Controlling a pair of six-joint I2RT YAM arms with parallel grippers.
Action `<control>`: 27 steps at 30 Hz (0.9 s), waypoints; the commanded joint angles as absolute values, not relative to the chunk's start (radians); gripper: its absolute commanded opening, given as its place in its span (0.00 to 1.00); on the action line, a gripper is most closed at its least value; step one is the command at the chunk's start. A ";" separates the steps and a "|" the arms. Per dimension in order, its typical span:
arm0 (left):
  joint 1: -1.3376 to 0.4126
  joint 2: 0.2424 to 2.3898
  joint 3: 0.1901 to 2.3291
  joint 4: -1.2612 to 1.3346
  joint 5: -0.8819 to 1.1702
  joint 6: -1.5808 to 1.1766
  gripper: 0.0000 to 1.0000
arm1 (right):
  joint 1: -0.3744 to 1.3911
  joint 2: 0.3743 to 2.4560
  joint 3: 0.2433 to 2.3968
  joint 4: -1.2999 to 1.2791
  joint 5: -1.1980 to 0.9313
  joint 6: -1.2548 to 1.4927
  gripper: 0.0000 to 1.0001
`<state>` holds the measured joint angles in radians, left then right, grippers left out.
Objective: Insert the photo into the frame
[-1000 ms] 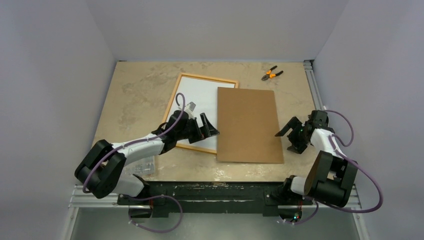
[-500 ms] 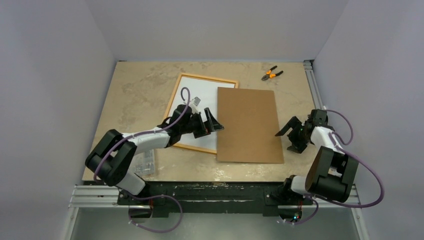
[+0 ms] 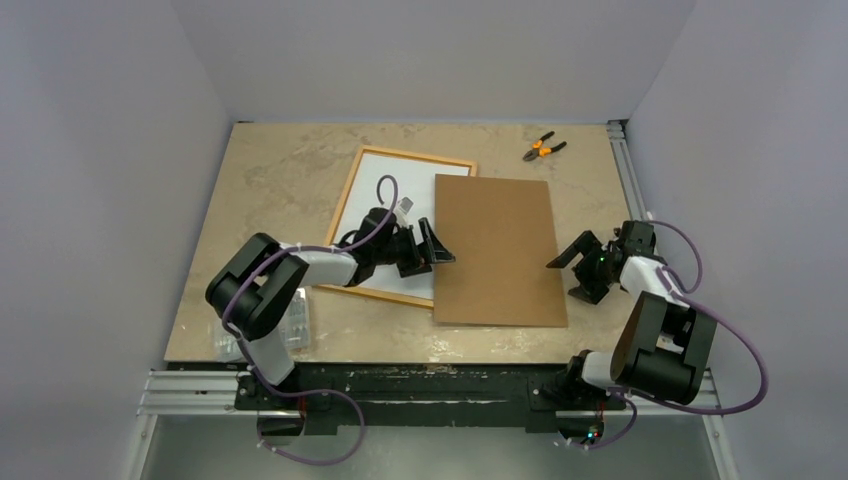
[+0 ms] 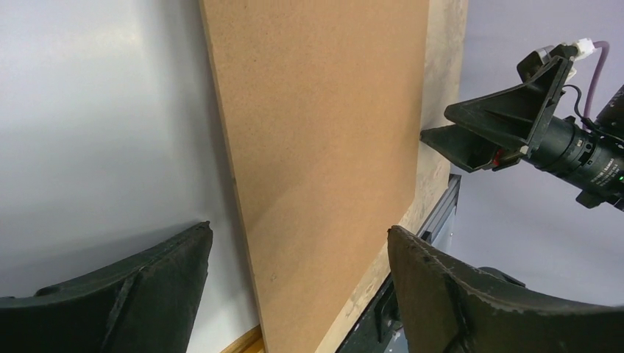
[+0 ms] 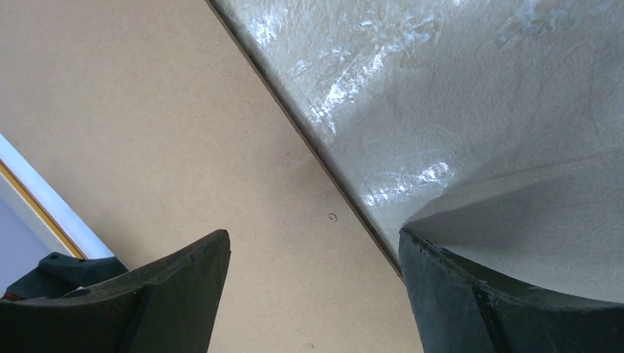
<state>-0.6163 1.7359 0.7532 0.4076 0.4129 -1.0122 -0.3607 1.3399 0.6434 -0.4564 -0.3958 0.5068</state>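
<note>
Top external view: the frame [image 3: 412,155] lies flat on the desk [image 3: 280,170] just left of the middle, its thin orange border turned slightly askew to the desk's edges. A plain white surface [image 3: 385,185] fills its opening; whether this is the photo turned face down cannot be told, since no printed picture shows. A brown backing board [image 3: 497,250] lies toward the right of the desk's middle, reaching close to the near edge, and its left edge overlaps the right side of the frame. The left gripper [image 3: 440,245] sits low at the board's left edge with its jaws spread wide and pinching nothing. In the left wrist view one finger is over the white surface and the other over the board. The right gripper [image 3: 562,280] is at the board's right edge, jaws likewise spread — one finger over the board, one over bare desk. Orange-handled pliers [image 3: 543,148] rest near the far right corner.
</note>
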 commanded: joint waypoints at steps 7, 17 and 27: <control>-0.652 1.818 0.841 0.543 0.456 -1.029 0.77 | -0.355 1.411 0.592 -0.422 -0.410 0.493 0.84; -0.669 1.722 0.809 0.568 0.438 -1.026 0.62 | -0.354 1.430 0.591 -0.415 -0.446 0.480 0.84; -0.708 1.732 0.866 0.523 0.423 -1.010 0.54 | -0.344 1.433 0.581 -0.403 -0.470 0.480 0.84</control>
